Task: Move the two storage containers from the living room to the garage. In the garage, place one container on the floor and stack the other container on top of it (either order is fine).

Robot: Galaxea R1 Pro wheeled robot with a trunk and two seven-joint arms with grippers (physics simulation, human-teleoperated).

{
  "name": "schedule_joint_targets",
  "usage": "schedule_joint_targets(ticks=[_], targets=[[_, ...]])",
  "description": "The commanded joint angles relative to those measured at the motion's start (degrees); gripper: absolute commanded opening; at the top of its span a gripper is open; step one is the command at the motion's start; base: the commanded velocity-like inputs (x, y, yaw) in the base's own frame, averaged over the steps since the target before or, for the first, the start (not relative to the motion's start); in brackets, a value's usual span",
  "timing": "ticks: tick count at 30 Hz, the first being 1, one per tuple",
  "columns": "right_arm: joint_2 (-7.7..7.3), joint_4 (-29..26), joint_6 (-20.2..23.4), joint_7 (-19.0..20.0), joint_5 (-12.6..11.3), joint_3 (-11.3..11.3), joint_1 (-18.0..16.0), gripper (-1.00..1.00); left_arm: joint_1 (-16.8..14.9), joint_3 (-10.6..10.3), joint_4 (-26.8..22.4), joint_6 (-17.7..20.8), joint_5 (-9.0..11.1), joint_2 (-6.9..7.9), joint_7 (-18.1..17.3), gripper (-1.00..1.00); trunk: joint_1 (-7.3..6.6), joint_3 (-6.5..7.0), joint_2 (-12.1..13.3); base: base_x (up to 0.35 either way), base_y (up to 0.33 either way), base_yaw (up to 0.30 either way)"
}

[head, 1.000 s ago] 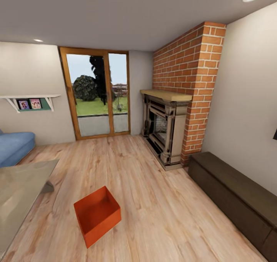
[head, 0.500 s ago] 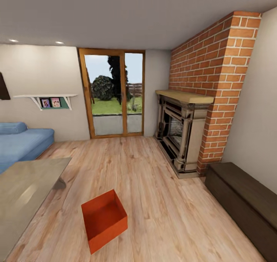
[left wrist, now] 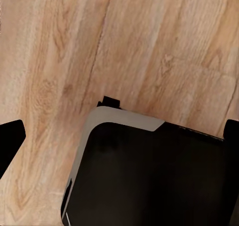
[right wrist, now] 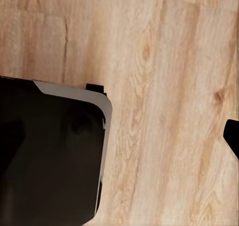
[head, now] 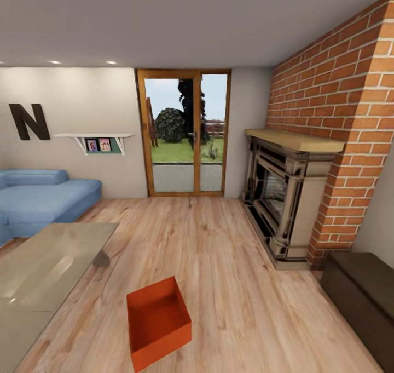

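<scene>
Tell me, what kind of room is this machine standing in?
A living room, by the look of it: a blue sofa along one wall, a fireplace built into a brick column, and wood-framed glass doors opening onto a garden.

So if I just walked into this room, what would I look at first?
Probably the bright orange-red storage container, open and empty on the wood floor right in front, beside the glass table. Next, the tall brick column with its fireplace on the right, then the blue sofa on the left.

Light wood-plank floor [head: 219,263], cream walls, blue sofa [head: 44,198], brick column [head: 350,143], glass doors [head: 185,135].
</scene>
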Motion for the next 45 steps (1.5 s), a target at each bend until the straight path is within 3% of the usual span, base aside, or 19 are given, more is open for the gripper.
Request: schedule_joint_targets(ticks=[1,18,39,45], targets=[[0.00,0.2,-0.3,-0.2,0.2,0.4,0.0,1.00,0.0,0.4,0.1,-0.1,0.1,0.00,-0.1,1.00,0.05,-0.02,0.0,0.294,-0.094,0.271],[0.22,0.2,0.0,-0.2,0.3,0.5,0.0,1.00,0.0,0.4,0.1,-0.1,0.1,-0.15,-0.1,1.00,0.05,-0.02,0.0,0.245,-0.090,0.270],[0.34,0.2,-0.1,-0.2,0.1,0.4,0.0,1.00,0.0,0.5,0.1,-0.2,0.2,0.08,-0.1,1.00,0.05,-0.02,0.0,0.009,-0.002,0.274],[0.35,0.2,-0.4,-0.2,0.2,0.3,0.0,1.00,0.0,0.5,0.1,0.0,0.1,0.09,-0.2,1.00,0.05,-0.02,0.0,0.077,0.000,0.078]])
